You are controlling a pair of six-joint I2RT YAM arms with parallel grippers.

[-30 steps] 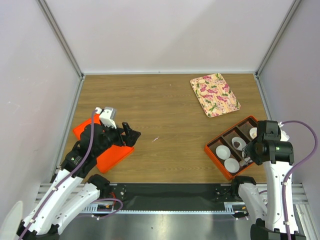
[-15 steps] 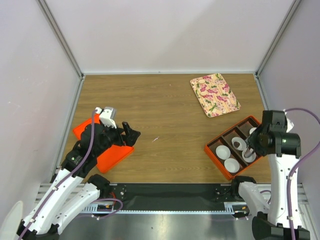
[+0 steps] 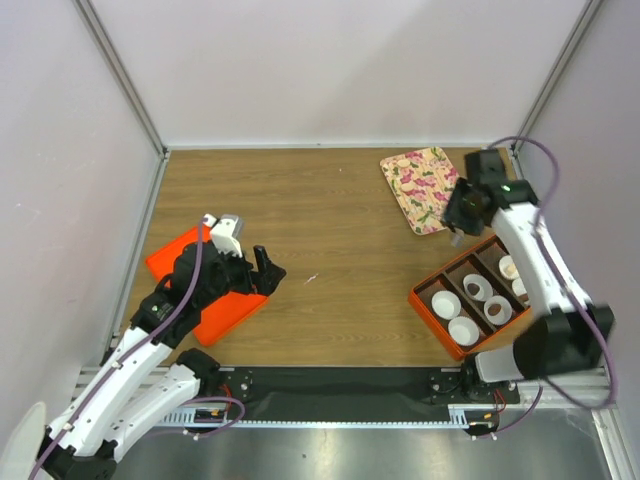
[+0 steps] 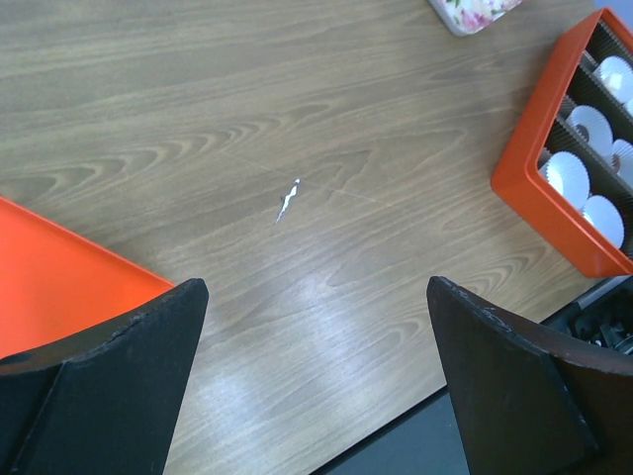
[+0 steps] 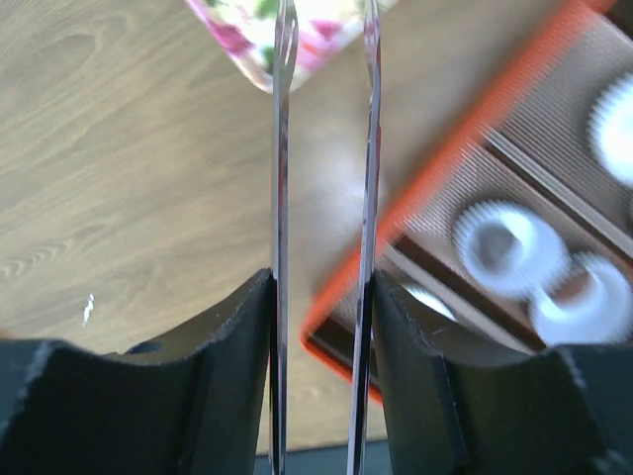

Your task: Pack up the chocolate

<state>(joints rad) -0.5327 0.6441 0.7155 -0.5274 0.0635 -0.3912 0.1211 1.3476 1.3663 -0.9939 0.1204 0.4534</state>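
Four chocolate pieces [image 3: 471,291] lie in white paper cups inside the orange divided box [image 3: 425,305] at the right. One brown piece [image 5: 571,288] shows blurred in the right wrist view. My right gripper [image 3: 462,212] is shut on metal tongs [image 5: 280,148], whose two blades stand apart with nothing between them. It hangs over the near edge of the floral tray [image 3: 430,188], beyond the box [image 5: 465,139]. My left gripper [image 3: 262,270] is open and empty, over the table beside the orange lid [image 3: 215,315]; its fingers [image 4: 119,376] are wide apart.
Two other white cups [image 3: 446,304] sit in the box and look empty. The left wrist view shows the box [image 4: 534,188], the lid's corner [image 4: 59,267] and a small white scrap [image 4: 288,201] on the wood. Side walls close the table on the left and right.
My right arm has swung from over the orange box away toward the floral tray, carrying the tongs. Another chocolate now lies in a cup. The left arm has shifted slightly.
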